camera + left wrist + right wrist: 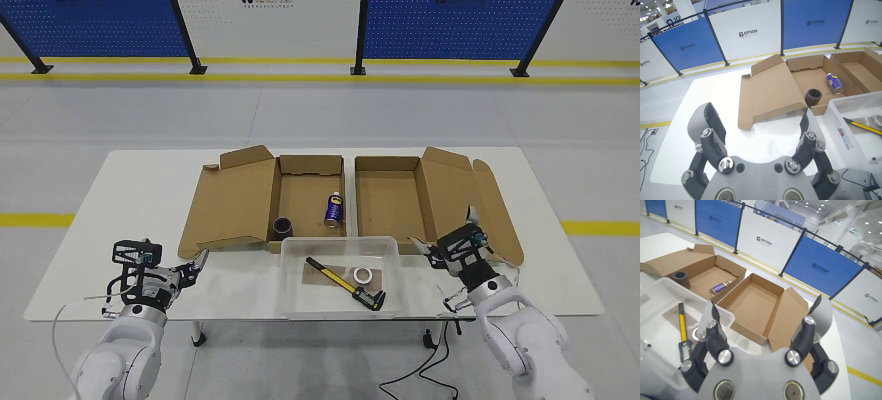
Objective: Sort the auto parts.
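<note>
A clear plastic bin at the table's front middle holds a yellow-and-black caliper and a roll of tape. Behind it, the left cardboard box contains a blue spray can and a black cylinder. The right cardboard box holds nothing. My left gripper stands open near the front left of the table, apart from the bin. My right gripper stands open just right of the bin, over the right box's front edge. Both hold nothing.
Both boxes have lids folded flat outward, the left lid and the right lid. Bare white table lies on the far left. Blue and white fence panels stand beyond the table.
</note>
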Robot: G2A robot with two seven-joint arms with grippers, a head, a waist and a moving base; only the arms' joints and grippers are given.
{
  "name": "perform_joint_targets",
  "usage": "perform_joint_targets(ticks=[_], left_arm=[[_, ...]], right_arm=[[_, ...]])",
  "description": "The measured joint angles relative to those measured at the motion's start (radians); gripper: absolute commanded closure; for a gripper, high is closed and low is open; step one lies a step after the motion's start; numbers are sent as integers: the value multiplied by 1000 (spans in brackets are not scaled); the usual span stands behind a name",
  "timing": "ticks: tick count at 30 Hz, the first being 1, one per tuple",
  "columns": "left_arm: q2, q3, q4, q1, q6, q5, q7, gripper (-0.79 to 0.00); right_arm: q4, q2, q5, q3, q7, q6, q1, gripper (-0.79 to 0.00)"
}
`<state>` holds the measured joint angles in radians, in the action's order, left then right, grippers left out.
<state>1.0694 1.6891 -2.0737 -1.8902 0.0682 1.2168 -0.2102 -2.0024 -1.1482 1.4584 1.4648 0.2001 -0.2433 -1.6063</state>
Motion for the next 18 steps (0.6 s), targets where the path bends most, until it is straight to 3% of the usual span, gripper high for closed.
perform_joint_targets(ticks=[7, 13, 18], left_arm=[[0, 0, 0, 0, 0, 0, 0, -785], [0, 0, 0, 0, 0, 0, 0, -785], [0, 0, 0, 0, 0, 0, 0, -785]], right_arm=[[20, 3, -55, -78, 238, -206, 91, -785], [36, 5, -205, -112, 386, -304, 117, -785], [50, 8, -260, -123, 444, -341, 124, -785]])
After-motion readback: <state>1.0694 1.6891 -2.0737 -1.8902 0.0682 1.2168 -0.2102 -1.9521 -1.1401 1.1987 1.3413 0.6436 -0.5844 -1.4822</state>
